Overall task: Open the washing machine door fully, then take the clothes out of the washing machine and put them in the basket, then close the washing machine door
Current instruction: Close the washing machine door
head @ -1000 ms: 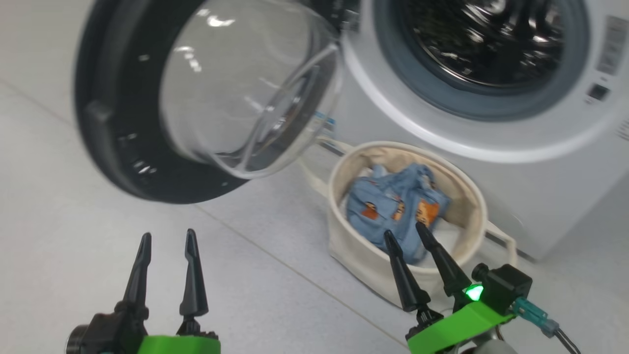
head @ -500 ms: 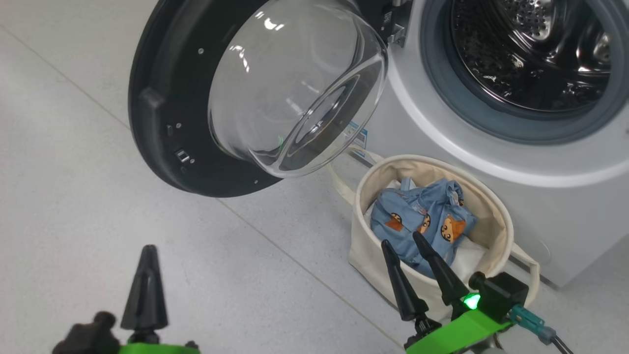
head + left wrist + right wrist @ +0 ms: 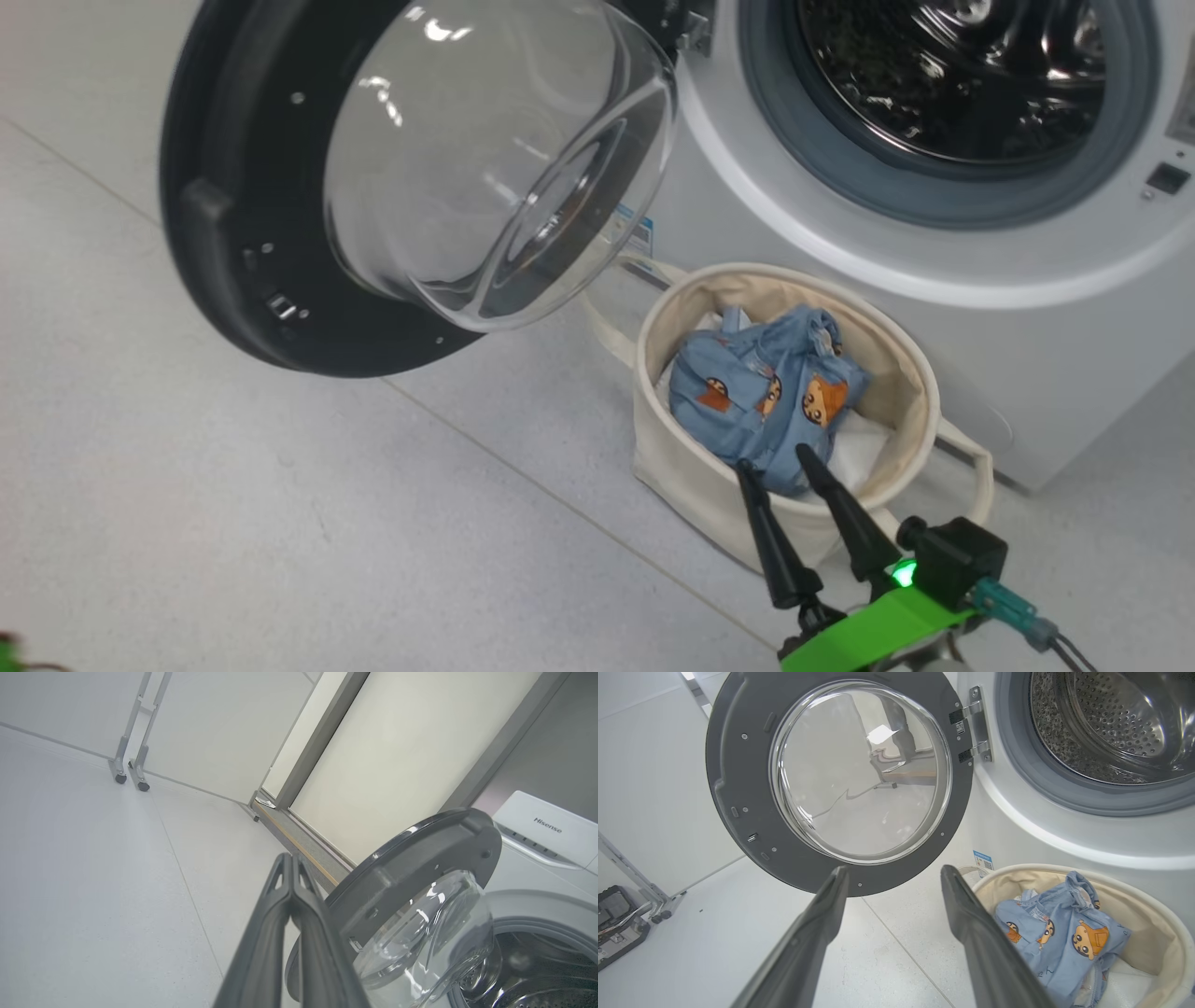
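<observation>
Pale grey floor tiles [image 3: 280, 523] run up to the white front-loading washing machine [image 3: 1055, 336]. Its large round door with the black rim and bulging clear glass bowl [image 3: 420, 168] stands swung wide on the metal hinge [image 3: 976, 723]. Inside, the shiny perforated steel drum [image 3: 943, 75] looks empty as far as can be seen. The light blue clothes printed with orange-brown cartoon faces [image 3: 761, 392] lie bunched in the round cream canvas basket [image 3: 681, 467]. The basket sits on the floor just beside the machine's front, below the door's bowl.

By my reading, unloading is done and closing the door is the step in hand. The right gripper [image 3: 773, 457] hangs over the basket's near rim with its fingers spread and nothing between them. The left gripper [image 3: 290, 858] has its fingers pressed together, empty, pointing past the door's edge. The next move probably calls for a gripper to meet the door's outer face and push it round toward the opening until it latches. The glass bowl should pass above the basket.
</observation>
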Tool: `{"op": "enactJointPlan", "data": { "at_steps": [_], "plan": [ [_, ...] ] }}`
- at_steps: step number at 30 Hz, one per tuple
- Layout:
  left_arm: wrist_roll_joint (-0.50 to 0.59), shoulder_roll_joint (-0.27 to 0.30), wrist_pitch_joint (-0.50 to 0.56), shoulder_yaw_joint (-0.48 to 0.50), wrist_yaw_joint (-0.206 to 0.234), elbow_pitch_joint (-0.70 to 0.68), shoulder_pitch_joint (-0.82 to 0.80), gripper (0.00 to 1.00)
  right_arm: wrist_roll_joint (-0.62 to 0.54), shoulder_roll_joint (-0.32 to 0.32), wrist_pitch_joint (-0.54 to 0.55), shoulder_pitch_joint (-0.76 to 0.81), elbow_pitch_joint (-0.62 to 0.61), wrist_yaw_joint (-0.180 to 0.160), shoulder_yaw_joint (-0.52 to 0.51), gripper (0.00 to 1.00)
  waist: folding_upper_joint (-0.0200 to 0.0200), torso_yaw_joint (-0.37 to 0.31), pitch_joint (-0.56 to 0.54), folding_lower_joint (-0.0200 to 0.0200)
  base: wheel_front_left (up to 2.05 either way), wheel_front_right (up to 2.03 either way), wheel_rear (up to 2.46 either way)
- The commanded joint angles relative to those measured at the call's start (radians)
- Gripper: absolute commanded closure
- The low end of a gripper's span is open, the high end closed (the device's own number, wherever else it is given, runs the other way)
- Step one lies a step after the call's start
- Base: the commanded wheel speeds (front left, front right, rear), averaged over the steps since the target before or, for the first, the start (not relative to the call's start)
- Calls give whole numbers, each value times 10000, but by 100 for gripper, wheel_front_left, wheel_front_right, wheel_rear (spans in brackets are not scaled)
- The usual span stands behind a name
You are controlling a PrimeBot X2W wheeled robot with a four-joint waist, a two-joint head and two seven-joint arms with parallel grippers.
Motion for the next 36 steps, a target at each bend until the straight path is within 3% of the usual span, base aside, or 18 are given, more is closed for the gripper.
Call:
{"op": "enactJointPlan", "data": {
  "at_steps": [1, 6, 7, 9, 14, 19, 23, 36],
  "plan": [
    [-1677, 954, 979, 792, -124, -755, -620, 100, -74, 9, -122, -339, -340, 2, 39, 0, -1, -200, 221, 0, 0, 0, 0],
    [-5169, 2635, 3182, 2176, -133, -906, -1203, 100, -273, 9, -122, -472, -343, 2, -92, 0, -1, -412, 503, 0, 0, 0, 0],
    [-5169, 2635, 3182, 2176, -133, -906, -1203, 100, -273, 9, -122, -472, -343, 2, -92, 0, -1, -412, 503, 0, 0, 0, 0],
    [-6171, 3190, 3756, 2677, 58, -491, -1708, 100, -349, 9, -122, -531, -331, 2, -96, 0, -1, -468, 572, 0, 0, 0, 0],
    [-7428, 4501, 4906, 3046, 738, 724, -2879, 100, -631, 9, -122, -665, -311, 2, -182, 0, -1, -606, 871, 0, 0, 0, 0],
    [-8674, 5059, 6073, 2759, 1340, 1770, -3992, 100, -1017, 9, -122, -827, -309, 2, -203, 0, -1, -752, 1383, 0, 0, 0, 0],
    [-8727, 5328, 6205, 2396, 1635, 2651, -4605, 100, -1210, -25, -122, -951, -276, 2, -213, 0, -1, -974, 1667, 0, 0, 0, 0],
    [-8933, 5598, 6375, 2118, 1385, 4976, -5690, 100, -1270, -39, -122, -878, -229, 2, -244, 0, -1, -1966, 1571, 0, 0, 0, 0]
  ]
}}
